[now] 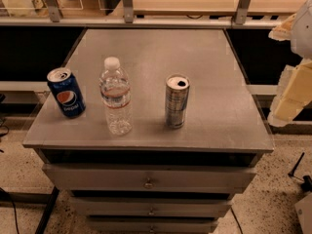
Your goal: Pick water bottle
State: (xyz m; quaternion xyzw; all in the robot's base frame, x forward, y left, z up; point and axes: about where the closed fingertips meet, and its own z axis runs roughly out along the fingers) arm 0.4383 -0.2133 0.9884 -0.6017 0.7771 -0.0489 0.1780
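Observation:
The water bottle (116,96) is a small clear ribbed plastic bottle with a white cap and a white-and-red label band. It stands upright on the grey cabinet top (146,57), left of centre near the front edge. My gripper (291,92) shows as cream-coloured parts at the right edge of the view. It is off the cabinet's right side, far from the bottle, and holds nothing that I can see.
A blue Pepsi can (66,92) stands left of the bottle near the cabinet's left edge. A slim silver can (176,101) with an open top stands to the right. Drawers (148,178) sit below the top. A railing (146,19) runs behind.

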